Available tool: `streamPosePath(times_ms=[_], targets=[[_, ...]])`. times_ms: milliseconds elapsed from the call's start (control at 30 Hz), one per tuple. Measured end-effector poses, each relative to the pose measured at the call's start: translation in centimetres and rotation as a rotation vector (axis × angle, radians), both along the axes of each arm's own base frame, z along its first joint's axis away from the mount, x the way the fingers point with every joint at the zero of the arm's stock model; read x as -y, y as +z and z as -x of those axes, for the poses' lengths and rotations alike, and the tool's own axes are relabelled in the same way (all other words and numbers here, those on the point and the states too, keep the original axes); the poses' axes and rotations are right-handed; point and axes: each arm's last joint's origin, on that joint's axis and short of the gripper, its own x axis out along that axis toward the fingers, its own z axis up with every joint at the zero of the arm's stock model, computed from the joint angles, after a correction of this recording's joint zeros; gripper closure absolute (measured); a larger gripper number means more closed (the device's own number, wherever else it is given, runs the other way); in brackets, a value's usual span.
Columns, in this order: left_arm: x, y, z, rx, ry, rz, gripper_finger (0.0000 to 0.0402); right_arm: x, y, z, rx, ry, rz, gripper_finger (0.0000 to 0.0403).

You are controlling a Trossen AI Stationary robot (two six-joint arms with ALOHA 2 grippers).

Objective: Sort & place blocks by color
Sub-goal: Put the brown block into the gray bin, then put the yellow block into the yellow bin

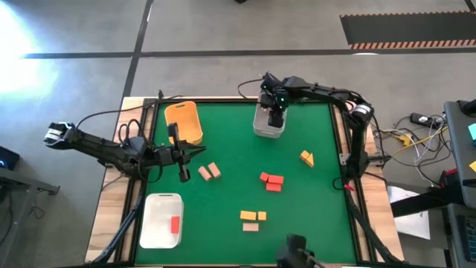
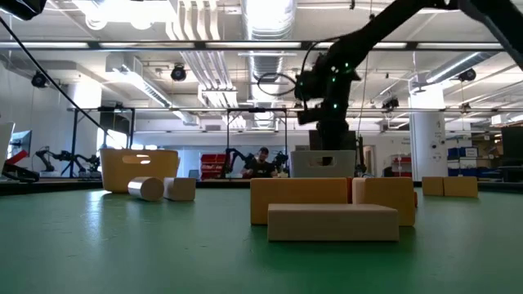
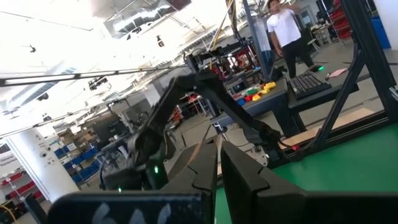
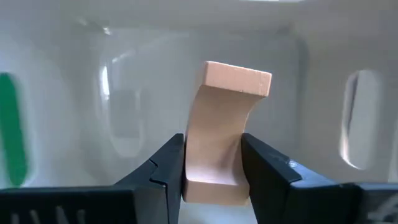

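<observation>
- Your right claw (image 4: 211,165) has a pale tan block (image 4: 225,124) between its two fingers, starting to open near one end of the block; the block sticks out of the grip, its other end free.
- You hold it over the clear bin (image 1: 268,126) near the tabletop's (image 1: 327,223) far edge, a little right of centre. The right wrist view shows pale bin walls all round the block, so my reading is that tan goes here and the drop is next.
- The grip sits toward one end of the block, probably so the other end clears the fingers on release. Watch for it tipping against a wall.
- Your left claw (image 1: 183,158) waits near the left edge, fingers pressed together with nothing between them, beside the orange bin (image 1: 184,121) at the far left corner.
- The white bin (image 1: 161,219) at the near left corner already has a red block (image 1: 175,224) in it, which suggests red belongs there.
- Still loose on the tabletop: two tan blocks (image 1: 209,172) just beyond the left claw, red blocks (image 1: 272,181) near the middle, two yellow-orange blocks (image 1: 306,157) toward the right edge, and a yellow-orange and tan cluster (image 1: 252,219) near the near edge.
- Judged so, sorting is early; most blocks remain outside the bins.
</observation>
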Motion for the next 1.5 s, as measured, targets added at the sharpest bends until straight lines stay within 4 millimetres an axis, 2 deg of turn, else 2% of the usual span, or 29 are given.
streamPosePath(times_ms=[200,367,600,800,967,1100,1200,1367,1500], targets=[[0.0,0.0,0.0,-0.002,0.005,-0.02,0.0396,0.7,-2.1,-0.1,-0.045,-0.012,-0.032,0.0277],[0.0,0.0,0.0,-0.004,0.005,-0.022,0.0396,0.7,-2.0,-0.1,-0.041,-0.022,-0.032,0.026],[0.0,-0.1,-0.1,-0.007,0.005,-0.02,0.0396,0.2,0.7,0.5,0.026,-0.1,-0.008,0.0206],[0.1,-0.1,-0.4,0.007,0.004,-0.016,0.0396,-1.4,4.1,1.0,0.104,-0.168,0.003,0.0189],[0.2,-0.4,-0.9,-0.003,0.004,-0.017,0.0396,-5.3,7.6,1.4,0.17,-0.185,-0.031,0.0197],[0.3,-0.8,-1.4,-0.024,-0.003,0.007,0.0396,-10.0,9.6,1.7,0.264,-0.147,-0.033,0.0206],[0.4,-1.3,-2.0,-0.04,-0.023,0.092,0.0396,-13.8,10.2,2.0,0.38,-0.103,-0.038,0.0212],[0.7,-2.8,-3.3,-0.093,-0.049,0.242,0.0396,-19.6,8.6,3.2,0.57,0.005,-0.066,0.0219],[1.0,-3.7,-4.5,-0.138,-0.056,0.328,0.0396,-22.9,6.3,4.4,0.724,0.062,-0.057,0.022]])
